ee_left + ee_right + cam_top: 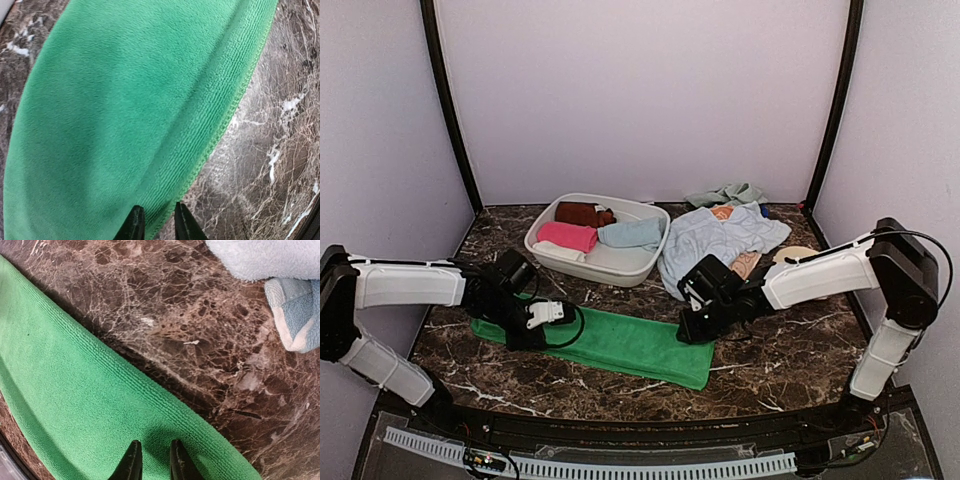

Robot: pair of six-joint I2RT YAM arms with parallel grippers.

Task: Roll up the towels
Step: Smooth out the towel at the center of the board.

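Note:
A bright green towel point(620, 345) lies folded in a long flat strip across the front of the marble table. My left gripper point(548, 318) is low at its left end. In the left wrist view the fingers point(134, 226) stand a narrow gap apart, astride the hem of the green towel point(125, 100), which lies flat. My right gripper point(692, 330) is at the strip's right end. Its jaws point(152, 462) are narrowly open just over the green towel point(90, 405), casting a shadow, with no cloth bunched between them. A pale blue towel point(720, 240) lies spread behind the right arm.
A white oval basin point(645, 268) at the back centre holds rolled brown point(582, 213), pink point(567, 236) and pale blue point(632, 233) towels. A crumpled greenish cloth point(725, 193) lies at the back right. A tan disc point(795, 255) and a peach printed cloth point(748, 263) sit by the right arm.

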